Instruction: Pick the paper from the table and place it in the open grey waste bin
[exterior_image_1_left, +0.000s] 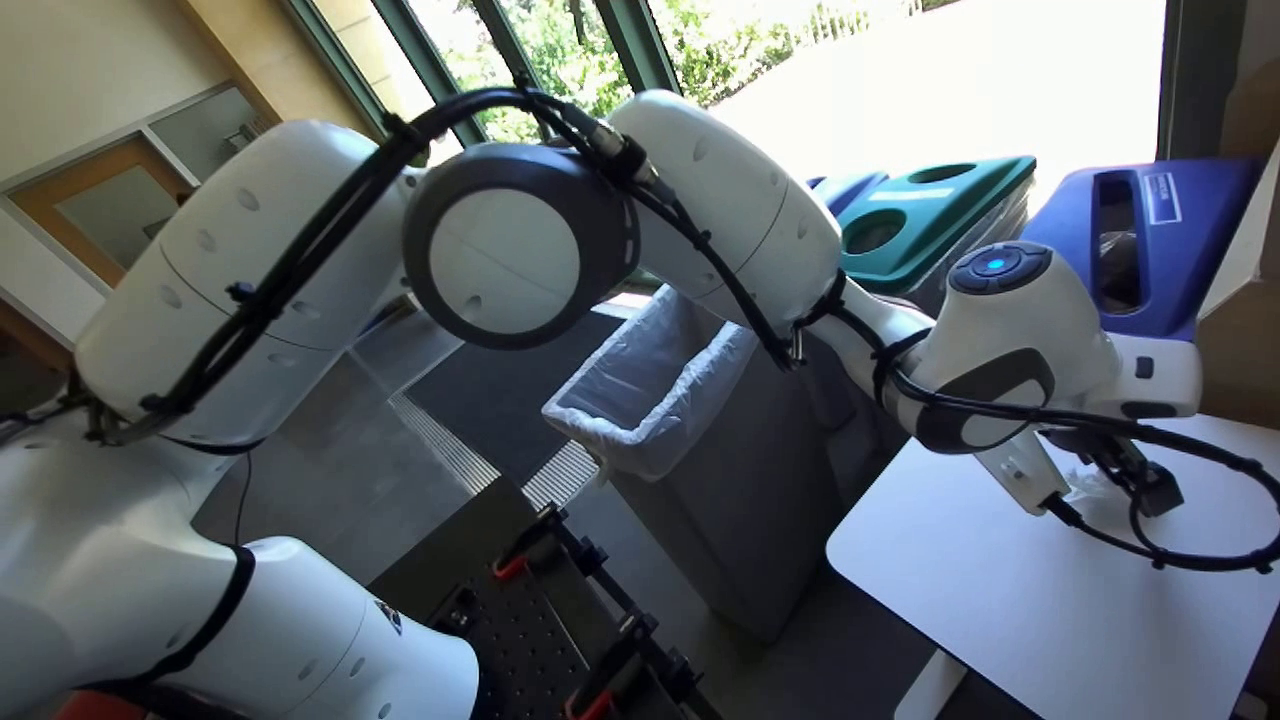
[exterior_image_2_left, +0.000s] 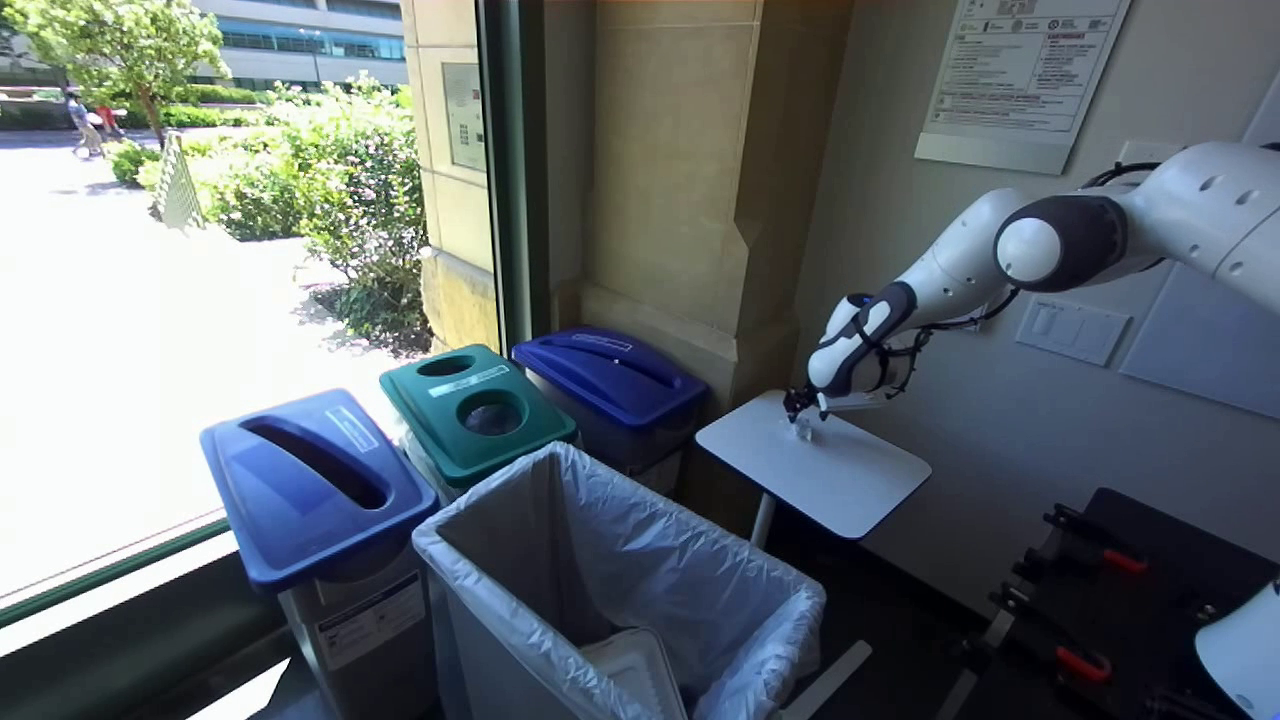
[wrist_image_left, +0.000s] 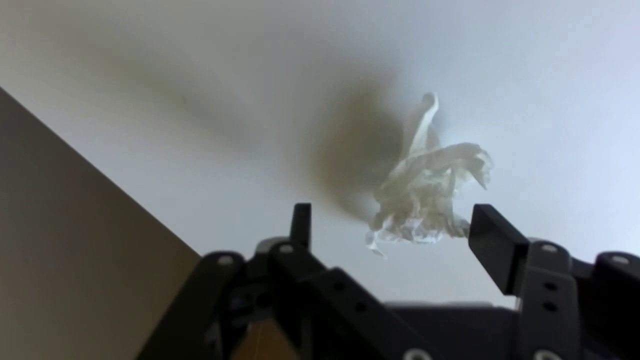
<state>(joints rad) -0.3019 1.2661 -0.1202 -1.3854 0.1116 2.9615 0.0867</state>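
The paper (wrist_image_left: 425, 195), a crumpled whitish wad, lies on the white table (wrist_image_left: 225, 110). It shows small in both exterior views (exterior_image_1_left: 1092, 486) (exterior_image_2_left: 803, 428). My gripper (wrist_image_left: 390, 222) is open and low over the table, also seen in an exterior view (exterior_image_2_left: 808, 411). In the wrist view the wad appears between and just beyond the fingertips, nearer the right finger. Its edge meets that finger in the picture; I cannot tell if they touch. The open grey waste bin (exterior_image_1_left: 735, 520), lined with a whitish bag, stands beside the table and also shows in an exterior view (exterior_image_2_left: 700, 535).
A white container (exterior_image_2_left: 632, 665) lies inside the grey bin. A green-lidded bin (exterior_image_2_left: 475, 410) and two blue-lidded bins (exterior_image_2_left: 315, 480) (exterior_image_2_left: 610, 370) stand by the window. A stone pillar (exterior_image_2_left: 665, 180) and wall rise behind the table. A black perforated plate (exterior_image_1_left: 530, 630) with clamps lies by the robot base.
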